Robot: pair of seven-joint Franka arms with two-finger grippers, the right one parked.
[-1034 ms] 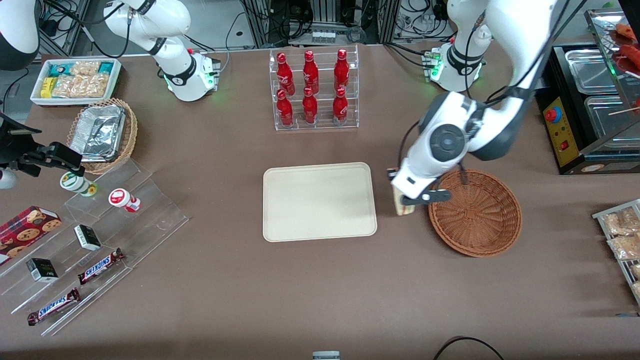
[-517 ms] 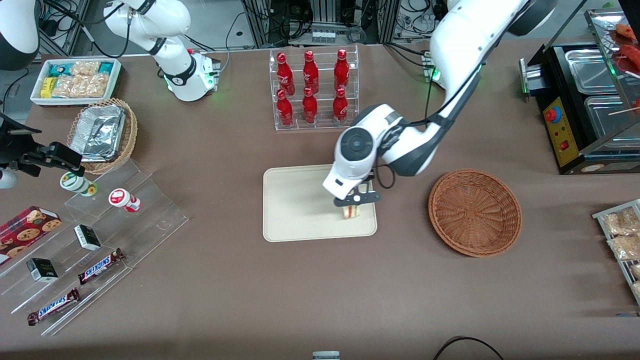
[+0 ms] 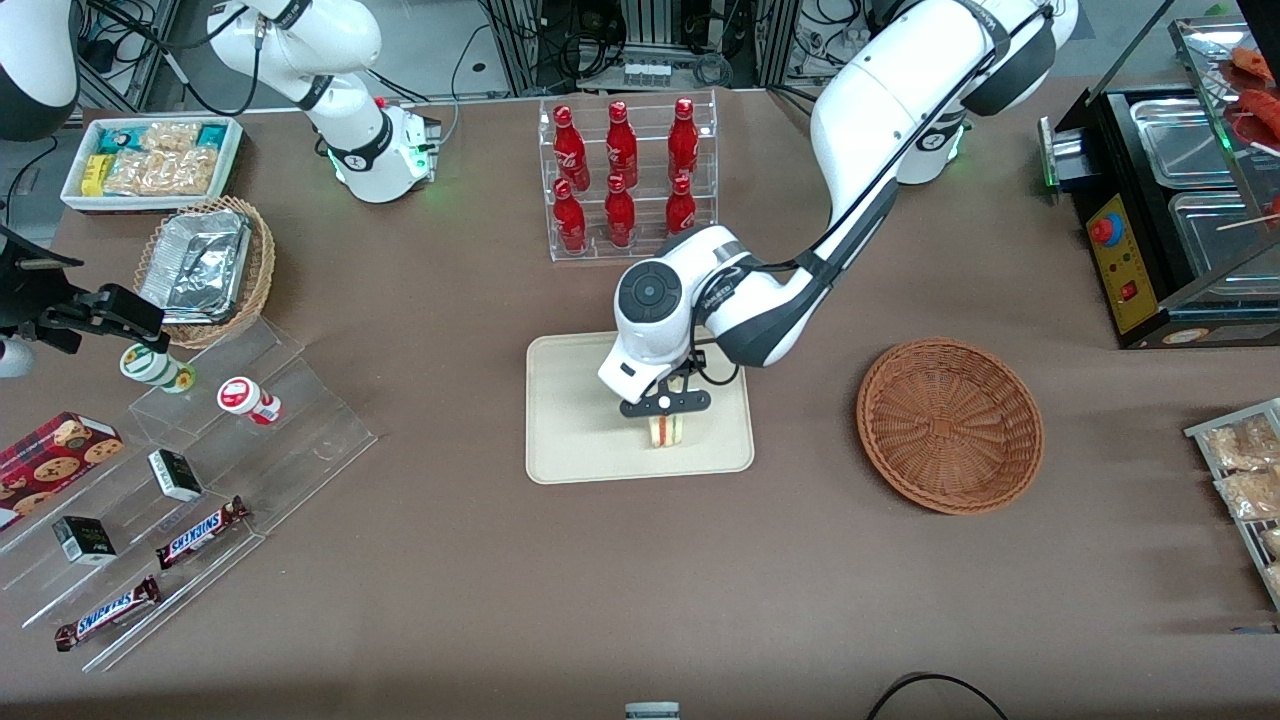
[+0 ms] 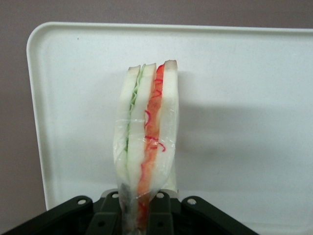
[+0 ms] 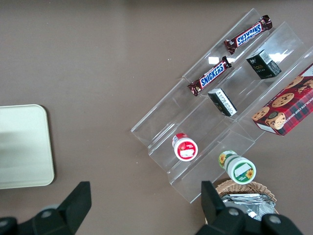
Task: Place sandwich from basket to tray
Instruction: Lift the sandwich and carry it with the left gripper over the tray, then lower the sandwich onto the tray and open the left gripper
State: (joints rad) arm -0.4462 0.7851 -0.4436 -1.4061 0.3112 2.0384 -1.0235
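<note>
In the front view, the left arm's gripper (image 3: 665, 405) now hangs over the tray (image 3: 570, 400), whereas a second ago it was between the tray and the basket (image 3: 950, 425), carrying the sandwich (image 3: 667, 430) past the basket's rim. Half a second ago it had just crossed the tray's edge nearest the basket; now it sits further in, toward the tray's middle and close to its front rim. The basket lies empty, well apart from the tray, toward the working arm's end of the table. The carry therefore looks all but finished, and what remains is probably lowering and letting go. The basket is a round, shallow dish of reddish-brown wicker with ribs radiating from its centre; the tray is a smooth, matte cream rectangle with rounded corners and a low rim.

In the left wrist view, the jaws are closed on the narrow end of the sandwich (image 4: 146, 142), which hangs upright from the gripper (image 4: 139, 213) over the tray (image 4: 244, 98). Whether it touches the surface cannot be told. Three pale bread slices show edge-on, with a green layer and a red layer between them, under glossy, creased clear wrap.

The right wrist view shows only one end of the tray (image 5: 22, 147); the sandwich is out of sight.
</note>
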